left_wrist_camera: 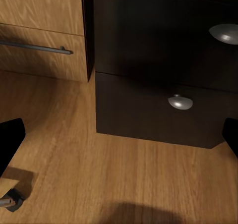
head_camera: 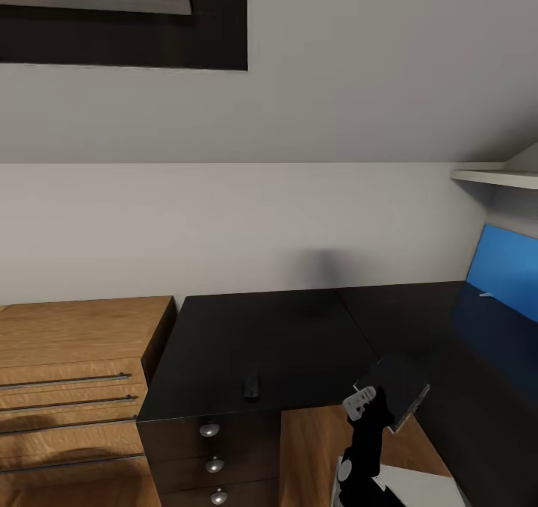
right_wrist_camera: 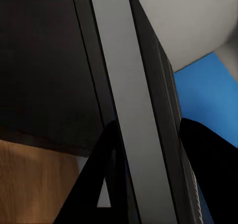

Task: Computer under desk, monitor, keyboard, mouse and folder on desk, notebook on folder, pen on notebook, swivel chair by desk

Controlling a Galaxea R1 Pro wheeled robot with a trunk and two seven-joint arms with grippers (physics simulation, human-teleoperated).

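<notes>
While the right gripper (head_camera: 371, 404) has its fingers clenched on a flat dark item (head_camera: 394, 392), holding it tilted just above the front edge of the surface (head_camera: 299, 342) near the inner corner of the L, most of the tidying looks undone to me. The mouse (head_camera: 252, 385) already lies on the black top, close to the front edge above the drawers (head_camera: 213, 455). Something blue stands at the far right end of the surface, though I cannot tell what it is. From here I can't judge the monitor, computer, notebook, pen or chair. The left gripper's fingers (left_wrist_camera: 10, 142) stand released, low over the wooden floor (left_wrist_camera: 124, 179) before the drawers. A light wooden cabinet (head_camera: 75, 372) stands beside the surface's left end; pale walls, a dark picture frame (head_camera: 127, 13) above.
</notes>
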